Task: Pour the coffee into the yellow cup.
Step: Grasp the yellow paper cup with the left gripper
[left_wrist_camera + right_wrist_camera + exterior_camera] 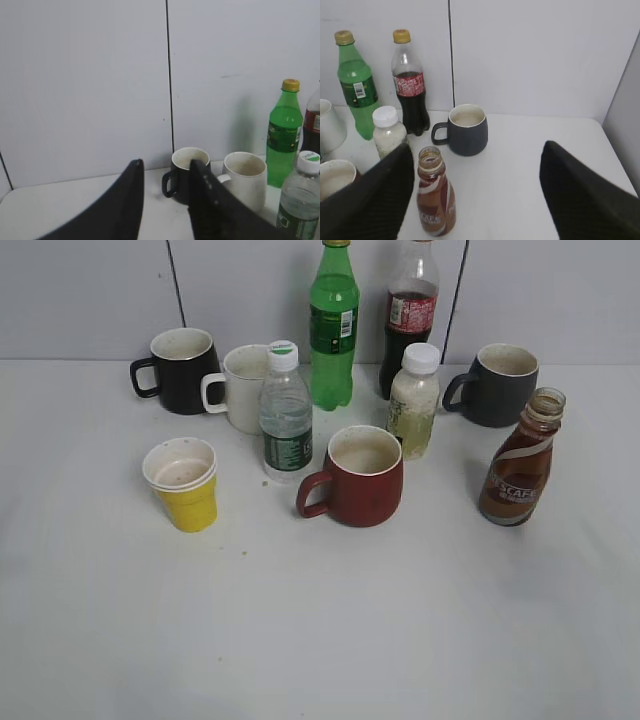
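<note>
The coffee is brown liquid in a small uncapped brown Nescafe bottle, upright at the right of the table. It also shows in the right wrist view, just inside the left finger of my open right gripper. The yellow cup stands at the left, white inside, upright. It is out of sight in both wrist views. My left gripper is open and empty, raised, facing the black mug. Neither gripper shows in the exterior view.
A dark red mug stands in the middle. Behind are a black mug, white mug, water bottle, green bottle, cola bottle, small white-capped bottle and grey mug. The white table extends to the front.
</note>
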`<state>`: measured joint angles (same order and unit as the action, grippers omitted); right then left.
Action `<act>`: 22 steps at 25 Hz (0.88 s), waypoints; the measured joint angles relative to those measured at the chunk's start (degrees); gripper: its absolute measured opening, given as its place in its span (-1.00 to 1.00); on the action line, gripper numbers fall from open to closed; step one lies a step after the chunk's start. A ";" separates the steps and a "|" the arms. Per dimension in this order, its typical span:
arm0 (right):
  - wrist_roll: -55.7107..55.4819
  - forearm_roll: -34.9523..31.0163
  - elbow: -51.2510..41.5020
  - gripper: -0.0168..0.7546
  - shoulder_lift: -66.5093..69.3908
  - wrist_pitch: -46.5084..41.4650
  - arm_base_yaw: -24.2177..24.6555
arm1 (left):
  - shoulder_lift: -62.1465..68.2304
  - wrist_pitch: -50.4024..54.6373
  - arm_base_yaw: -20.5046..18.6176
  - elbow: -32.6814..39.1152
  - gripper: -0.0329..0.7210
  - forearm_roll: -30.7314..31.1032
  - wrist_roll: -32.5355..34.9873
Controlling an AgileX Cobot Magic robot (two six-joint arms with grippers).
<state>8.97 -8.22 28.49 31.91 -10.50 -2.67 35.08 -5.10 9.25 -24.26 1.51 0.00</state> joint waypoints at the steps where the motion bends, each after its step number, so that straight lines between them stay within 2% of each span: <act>1: 0.00 0.00 -0.04 0.56 2.80 2.78 -0.32 | 2.01 -2.16 0.00 0.00 -0.28 -0.07 0.00; 3: 0.00 0.00 -0.04 0.56 8.10 7.94 -0.43 | 13.54 -12.81 0.00 0.00 -0.28 -0.12 0.00; 6: -0.06 -0.34 -0.04 0.56 17.58 16.19 -0.43 | 24.57 -23.19 0.00 0.06 -0.28 -0.12 0.00; 10: -0.81 -0.21 -0.12 0.56 25.89 28.49 -2.32 | 38.46 -34.18 0.00 0.06 -0.28 0.06 0.00; 14: -1.26 4.30 -0.12 0.56 34.32 41.49 -5.94 | 49.76 -42.21 0.00 0.68 -0.28 1.47 0.00; 19: -1.85 6.28 -0.12 0.56 41.90 46.49 -9.05 | 59.49 -58.78 0.00 5.24 -0.28 6.23 0.00; 22: -3.16 6.70 -1.25 0.56 44.19 48.40 -10.39 | 62.38 -62.26 0.00 7.37 -0.28 8.23 0.00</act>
<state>5.81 -1.51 27.23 76.09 37.90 -13.07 97.45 -67.36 9.25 -16.88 9.74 0.00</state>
